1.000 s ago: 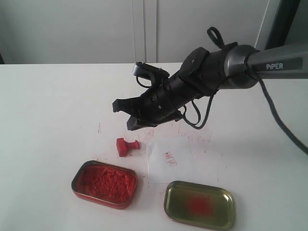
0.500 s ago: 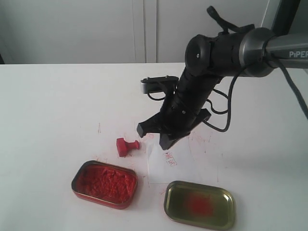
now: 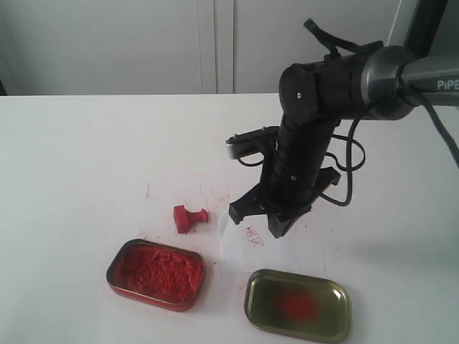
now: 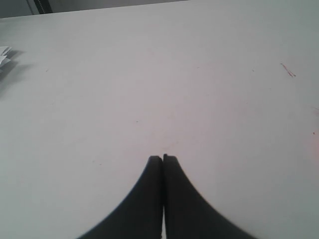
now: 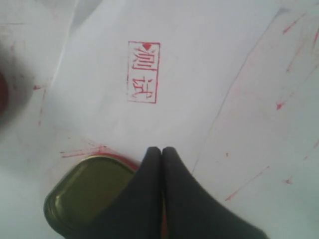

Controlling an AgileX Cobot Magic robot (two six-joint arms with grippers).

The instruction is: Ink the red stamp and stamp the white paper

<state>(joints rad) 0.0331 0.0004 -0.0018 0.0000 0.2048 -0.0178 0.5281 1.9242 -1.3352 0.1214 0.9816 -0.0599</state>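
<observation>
Comparing with one second ago, the right arm has swung from a slanted pose above the table (image 3: pixel 86 158) to a steep downward one, and has shifted right, over the white paper (image 5: pixel 199 45). The red stamp (image 3: pixel 188 217) has not moved: it lies on its side on the table, knob pointing right, just left of the paper and beyond the ink tin (image 3: pixel 155 274).

The right gripper (image 5: pixel 161 149) has its two dark, tapering fingers pressed together with nothing between them. Their tips hang over the near part of the paper, between a red rectangular imprint (image 5: pixel 143 72) and the gold tin (image 5: pixel 84 189); contact with the sheet cannot be judged. The left gripper (image 4: pixel 162 158) is likewise closed and empty above bare table.

The paper is thin, flat and squarish. The ink tin is a rounded rectangle filled with lumpy red ink; the gold tin is shiny with a red smear inside. Fine red scratches mark the tabletop around the paper.
</observation>
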